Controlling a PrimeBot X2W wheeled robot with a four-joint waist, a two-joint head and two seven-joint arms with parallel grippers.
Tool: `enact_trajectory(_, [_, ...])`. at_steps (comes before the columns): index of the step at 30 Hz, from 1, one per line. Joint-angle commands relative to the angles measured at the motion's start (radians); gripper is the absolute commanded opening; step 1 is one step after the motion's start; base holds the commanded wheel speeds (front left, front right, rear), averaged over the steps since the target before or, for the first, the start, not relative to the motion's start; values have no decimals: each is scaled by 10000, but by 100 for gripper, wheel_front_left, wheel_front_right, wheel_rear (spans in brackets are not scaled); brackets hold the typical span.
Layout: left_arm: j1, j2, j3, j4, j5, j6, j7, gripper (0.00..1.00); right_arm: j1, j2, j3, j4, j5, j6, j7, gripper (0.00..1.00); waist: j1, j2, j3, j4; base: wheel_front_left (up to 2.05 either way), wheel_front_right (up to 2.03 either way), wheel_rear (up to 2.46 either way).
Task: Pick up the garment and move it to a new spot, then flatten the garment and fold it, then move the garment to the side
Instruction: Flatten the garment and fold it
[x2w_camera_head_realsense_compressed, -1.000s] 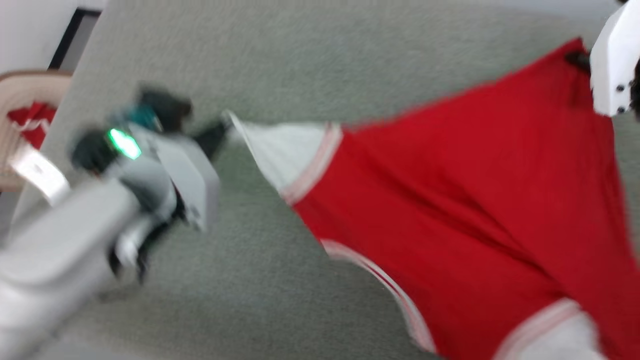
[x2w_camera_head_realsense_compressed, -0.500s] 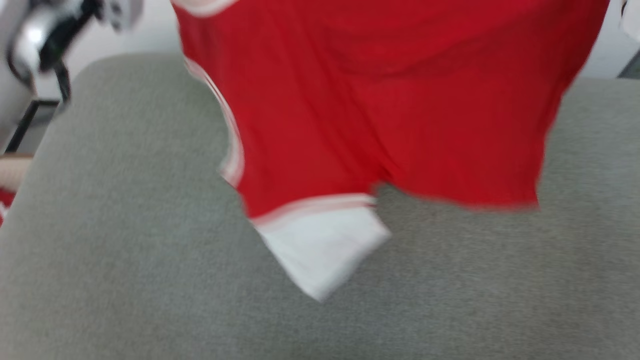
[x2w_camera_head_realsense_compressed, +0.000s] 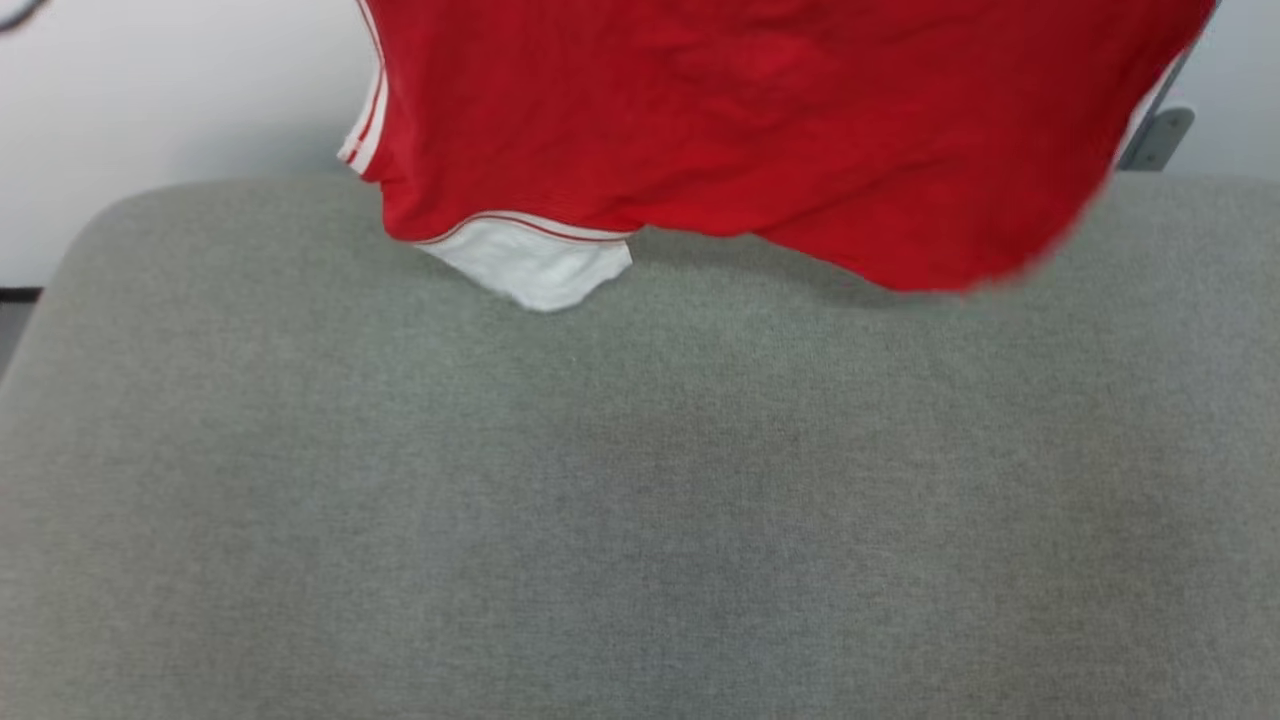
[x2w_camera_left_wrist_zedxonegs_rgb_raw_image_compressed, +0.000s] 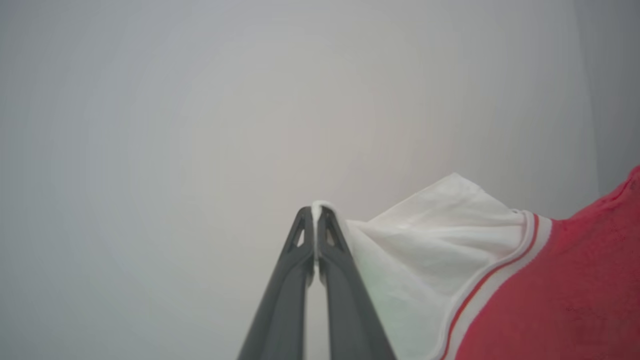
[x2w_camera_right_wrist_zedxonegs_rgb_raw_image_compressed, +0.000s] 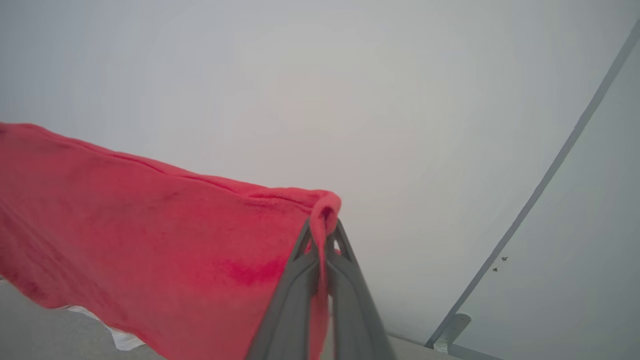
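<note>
Broad grey-green upholstered surface (x2w_camera_head_realsense_compressed: 640, 500) across the near ground, finely textured, far corners rounded. Beyond it, plain pale wall (x2w_camera_head_realsense_compressed: 150, 90), softly and evenly lit. Dark strip (x2w_camera_head_realsense_compressed: 18, 294) low at far left. Grey metal bracket (x2w_camera_head_realsense_compressed: 1155, 135) at far right, below a thin slanting rail (x2w_camera_right_wrist_zedxonegs_rgb_raw_image_compressed: 550, 170).

Soft, even light; slight motion blur; faint shadow beneath garment (x2w_camera_head_realsense_compressed: 760, 120)

left gripper (x2w_camera_left_wrist_zedxonegs_rgb_raw_image_compressed: 316, 216): pinched on the garment (x2w_camera_left_wrist_zedxonegs_rgb_raw_image_compressed: 440, 250), fingers toward 12 o'clock | right gripper (x2w_camera_right_wrist_zedxonegs_rgb_raw_image_compressed: 324, 226): pinched likewise, toward 12 o'clock
</note>
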Motion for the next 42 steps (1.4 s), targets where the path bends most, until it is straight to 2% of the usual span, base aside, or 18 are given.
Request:
enact_trajectory(1, [-315,-152,-42,272,123,-83,-113,0,-111,72,-246,92,-255,-19,-158,0,0,0,437,-22,0,0,0])
enact_trajectory(7, [-1128,-651,-123,1140,389,-170,-358,0,-564,422,-796,562,-812,-19,-499,0,0,0,1347,-88,0,0,0])
enact_trajectory(10, [-1700,-993,-201,1705,623,-141,-681,0,-1074,692,-931,992,-1413,-19,-1081,0,0,0,2019,-156,0,0,0])
enact_trajectory(14, [-2623,-1426,-285,2475,1082,85,-1474,0,-1932,1120,-1173,1659,-2516,-19,-2708,0,0,0,3014,-255,0,0,0])
enact_trajectory(19, [-4141,-1966,-91,2991,1527,509,-3255,0,-3106,1380,-1627,2420,-4036,-19,-5091,0,0,0,4414,-240,0,0,0])
enact_trajectory(23, [-4946,-2300,119,3180,1602,451,-4110,0,-3762,1369,-1826,2845,-5161,-19,-6481,0,0,0,5488,-114,0,0,0])
enact_trajectory(26, [-5093,-2392,296,3066,1654,365,-4341,0,-3967,1411,-1915,3264,-5671,-19,-6852,0,0,0,6204,4,0,0,0])
enact_trajectory(30, [-4384,-2284,463,2586,1937,393,-4366,0,-3691,1612,-1705,3906,-5973,-19,-7045,0,0,0,6817,146,0,0,0])
enact_trajectory(32, [-3795,-2205,546,2472,2020,409,-4369,0,-3482,1687,-1606,4290,-5830,-19,-7030,0,0,0,6940,211,0,0,0])
enact_trajectory(37, [-2394,-2347,92,3182,2076,-129,-4317,0,-2867,2018,-984,5145,-5234,-19,-6506,0,0,0,6809,357,0,0,0])
enact_trajectory(40, [-1680,-2437,-157,3606,1818,-454,-4001,0,-2536,2089,-518,5161,-4574,-19,-6198,0,0,0,6557,347,0,0,0])
enact_trajectory(42, [-1487,-2402,-275,3714,1642,-539,-3870,0,-2402,1911,-161,5015,-4287,-19,-6069,0,0,0,6388,336,0,0,0])
